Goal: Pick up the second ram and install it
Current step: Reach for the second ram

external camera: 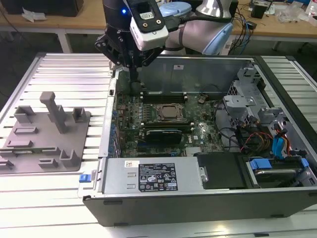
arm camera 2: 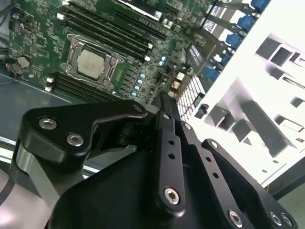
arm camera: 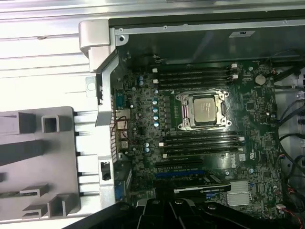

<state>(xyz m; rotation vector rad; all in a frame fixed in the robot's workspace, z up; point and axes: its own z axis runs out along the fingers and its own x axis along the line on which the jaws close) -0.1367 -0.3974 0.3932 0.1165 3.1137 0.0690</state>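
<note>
**Pincer and case.** The black linked pincer (external camera: 132, 74) is shown poised over the far corner of the open dark-grey metal computer case (external camera: 198, 69), at the exterior view's left. It is closed and gripping nothing.

**Task object.** The second ram, a long thin green circuit-board stick, cannot be placed with certainty. It may be seated among the long dark memory slots (arm camera: 195, 76) with white end latches.

**Board.** These slots are seen just beside the square silver processor (arm camera: 203, 109), on two sides of it, on the green motherboard (arm camera: 138, 119).

**Surroundings.** The grey plastic holder tray with upright posts (external camera: 29, 148) is set well apart from the pincer on the ribbed white metal surface (external camera: 64, 74).

**Hazards (judged).**
- The case wall could be struck, since the pincer is held near it.
- A stick lowered askew to its slot, or onto latches not opened, could be bent or only half seated.
- The processor frame could be knocked if the approach were offset towards it.
</note>
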